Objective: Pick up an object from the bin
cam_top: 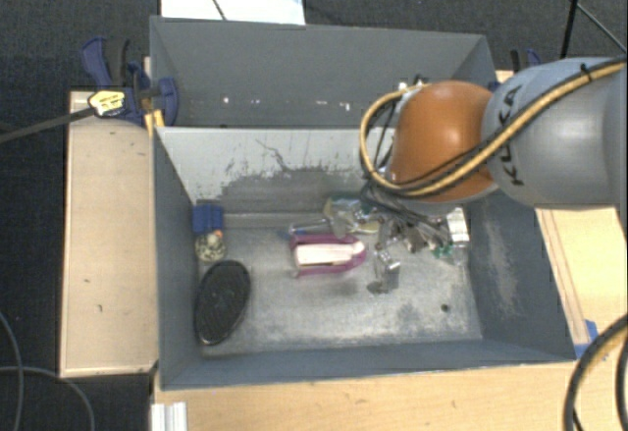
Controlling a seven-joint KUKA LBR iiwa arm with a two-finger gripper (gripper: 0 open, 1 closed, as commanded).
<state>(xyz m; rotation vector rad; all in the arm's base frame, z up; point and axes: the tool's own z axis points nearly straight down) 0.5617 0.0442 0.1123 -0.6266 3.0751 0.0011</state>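
My gripper (366, 241) is low in the middle of the bin, under the arm's orange cover, and is open. One metal fingertip (387, 266) is near the floor and the other (343, 216) sits further back. A purple and white flat object (324, 255) lies just to its left, its right end reaching towards the gap between the fingers. Nothing is lifted. A white and green small item (454, 231) lies just right of the gripper, partly hidden by the arm.
A black oval object (221, 299) lies at the bin's front left. Behind it, against the left wall, are a small blue block (207, 219) and a small round speckled thing (209, 244). The arm covers the bin's right back part.
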